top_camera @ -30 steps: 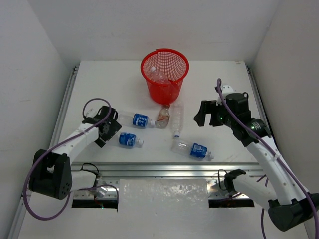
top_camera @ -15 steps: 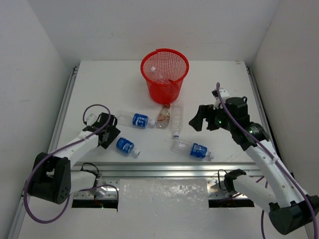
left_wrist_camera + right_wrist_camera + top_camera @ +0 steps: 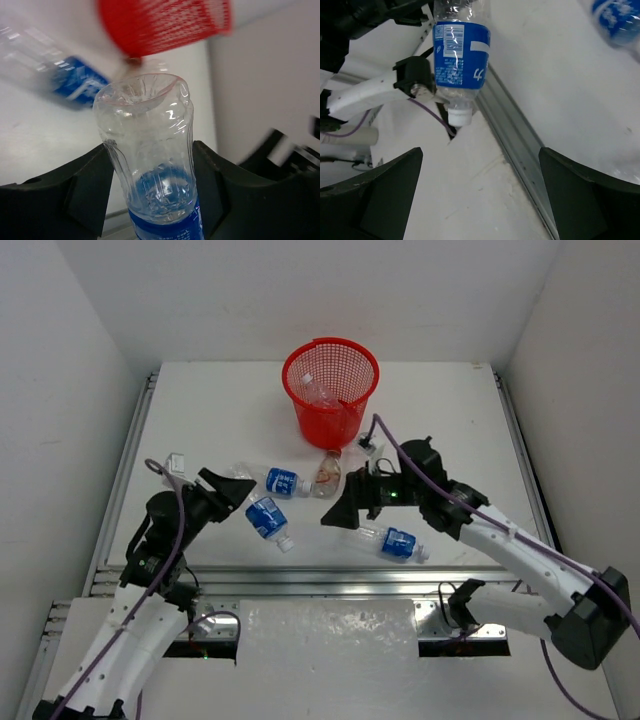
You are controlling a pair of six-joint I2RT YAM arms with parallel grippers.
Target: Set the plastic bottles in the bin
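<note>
A robot test lab, by the look: plain white walls [image 3: 300,290] box in the white surface [image 3: 440,410], with an aluminium rail [image 3: 320,577] along its near edge.

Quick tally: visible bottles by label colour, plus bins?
blue-label bottles: 3
brownish-orange-label bottle: 1
unlabelled bottle, inside the bin: 1
red mesh bin: 1
Total: 6 things, 5 of them bottles. Anything under the right arm is hidden.

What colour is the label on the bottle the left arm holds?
Blue label, clearest in right wrist view.

bin [image 3: 331,390] open above, orange-label bottle [image 3: 327,476] lying just before its base, right arm [image 3: 470,520] stretched high beside it
</note>
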